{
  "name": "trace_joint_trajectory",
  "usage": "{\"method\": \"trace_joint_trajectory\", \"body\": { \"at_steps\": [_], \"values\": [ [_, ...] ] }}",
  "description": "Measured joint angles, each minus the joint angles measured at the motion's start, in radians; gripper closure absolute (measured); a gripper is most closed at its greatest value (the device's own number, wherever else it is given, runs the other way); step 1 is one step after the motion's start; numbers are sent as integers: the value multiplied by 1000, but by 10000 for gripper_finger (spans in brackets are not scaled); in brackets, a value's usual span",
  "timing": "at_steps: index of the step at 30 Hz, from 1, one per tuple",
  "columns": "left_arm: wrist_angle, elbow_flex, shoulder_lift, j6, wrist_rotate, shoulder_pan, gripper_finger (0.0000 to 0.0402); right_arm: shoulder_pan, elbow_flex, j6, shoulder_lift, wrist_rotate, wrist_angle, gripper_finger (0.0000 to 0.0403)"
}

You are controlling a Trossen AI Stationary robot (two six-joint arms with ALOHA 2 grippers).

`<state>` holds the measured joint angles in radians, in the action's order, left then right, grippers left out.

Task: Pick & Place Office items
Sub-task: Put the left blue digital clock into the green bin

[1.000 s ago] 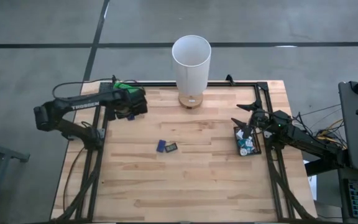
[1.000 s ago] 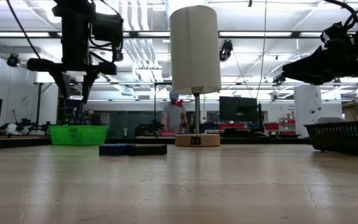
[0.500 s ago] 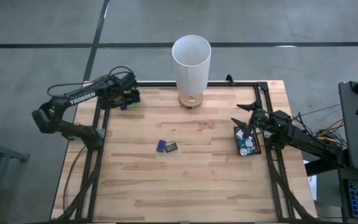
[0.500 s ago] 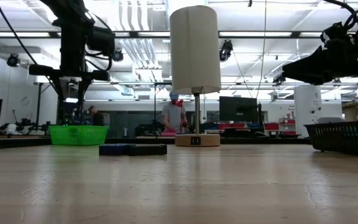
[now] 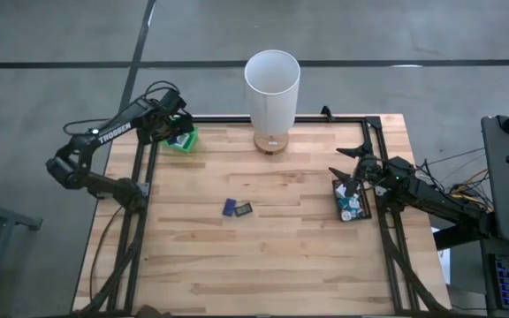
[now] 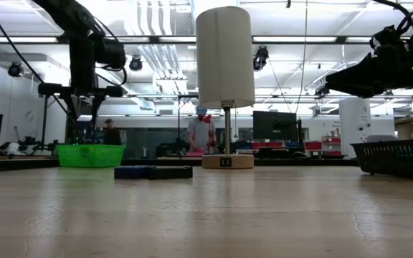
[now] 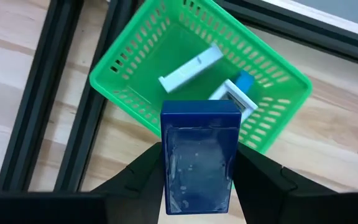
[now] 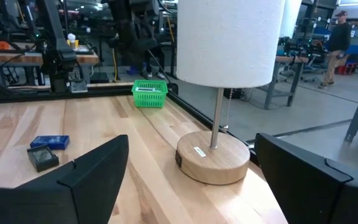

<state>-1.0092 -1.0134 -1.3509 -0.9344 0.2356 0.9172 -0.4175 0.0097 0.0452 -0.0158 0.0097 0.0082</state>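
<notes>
My left gripper (image 5: 174,132) hangs over the green tray (image 7: 124,57) at the table's far left corner, shut on a dark blue rectangular office item (image 7: 199,152). A white piece (image 7: 191,67) and a white-and-blue piece (image 7: 237,93) lie in that tray. Two more office items, a blue one (image 5: 229,208) and a dark one (image 5: 244,209), lie flat side by side on the table's middle. My right gripper (image 5: 350,173) waits open at the right edge, above the black tray (image 5: 367,205), its fingers level. My left gripper pinches the dark blue item by its two long sides (image 7: 166,163) between its two fingers (image 7: 143,168), which come from above and point steeply down. The item is lifted clear and juts past the fingertips over the tray's rim.
A tall white lamp (image 5: 272,84) on a round wooden base stands at the far middle of the table. The black tray holds several small pieces. A black frame rail (image 5: 237,118) runs along the table's edges. People stand in the room beyond the table.
My left arm has swung toward the table's far edge and the gripper has rolled about its own line, carrying the dark blue item to a place over the green tray, which now shows from under the arm. It has stayed shut on the item.
</notes>
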Motion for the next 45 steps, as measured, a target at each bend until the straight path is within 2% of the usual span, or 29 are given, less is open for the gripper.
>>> {"method": "trace_joint_trajectory", "body": {
  "at_steps": [6, 14, 23, 29, 45],
  "values": [
    [6, 0, -19, 6, 9, 35, 236, 0, 0, 0, 0, 0, 0, 55],
    [74, -21, -97, 118, 12, 85, 236, 0, 0, 0, 0, 0, 0, 59],
    [82, -64, -208, 112, 33, 99, 233, 0, 0, 0, 0, 0, 0, 54],
    [82, -81, -265, 116, 1, 116, 232, 0, 0, 0, 0, 0, 0, 60],
    [79, -81, -285, 116, -38, 126, 231, 0, 0, 0, 0, 0, 0, 59]
  ]
}}
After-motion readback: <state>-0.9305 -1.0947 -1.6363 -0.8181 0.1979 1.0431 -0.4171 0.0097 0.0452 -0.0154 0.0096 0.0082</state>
